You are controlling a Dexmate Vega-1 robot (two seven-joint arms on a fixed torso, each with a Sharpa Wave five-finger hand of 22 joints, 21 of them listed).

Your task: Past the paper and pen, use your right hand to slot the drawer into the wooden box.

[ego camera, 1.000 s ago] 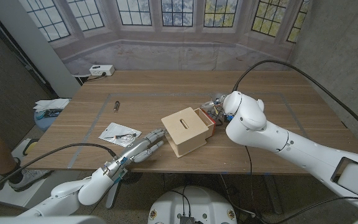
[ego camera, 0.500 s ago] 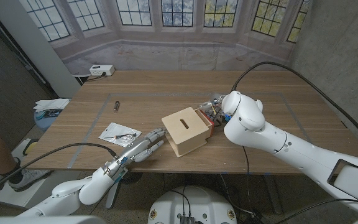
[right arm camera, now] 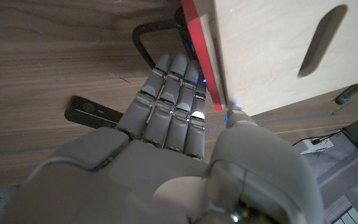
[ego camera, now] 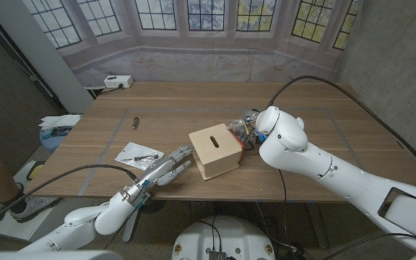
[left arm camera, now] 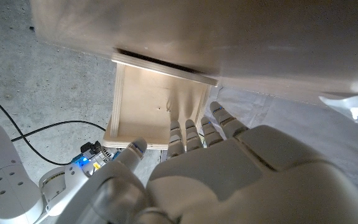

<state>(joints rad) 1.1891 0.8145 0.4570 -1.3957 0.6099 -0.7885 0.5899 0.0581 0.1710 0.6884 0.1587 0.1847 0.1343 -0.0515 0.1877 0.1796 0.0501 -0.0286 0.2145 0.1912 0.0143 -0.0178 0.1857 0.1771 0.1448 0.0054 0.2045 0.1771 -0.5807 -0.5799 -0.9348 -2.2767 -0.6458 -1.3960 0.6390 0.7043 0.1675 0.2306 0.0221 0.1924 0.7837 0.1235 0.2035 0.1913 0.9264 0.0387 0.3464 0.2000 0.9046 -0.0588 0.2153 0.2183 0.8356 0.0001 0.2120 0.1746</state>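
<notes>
1. Now the drawer [right arm camera: 202, 59] sits almost wholly inside the wooden box [ego camera: 215, 150]; a second ago its red-faced end stuck well out on the box's right side, and half a second ago it was about halfway in.
2. Over that second the box has stayed roughly in place, and the right arm has moved slightly toward the robot's left.
3. In the right wrist view the right hand [right arm camera: 173, 118] has its fingers straight and pressed together, their tips against the drawer's red face; it holds nothing.
4. The left hand [ego camera: 161, 172] is just above the table [ego camera: 323, 123] near its front edge, fingers extended and slightly apart, fingertips just beside the box; whether they touch it I cannot tell.
5. The paper [ego camera: 139, 154] with a pen [ego camera: 145, 157] on it lies just behind the left hand, left of the box.
6. A small dark object [ego camera: 136, 122] lies farther back on the table.
</notes>
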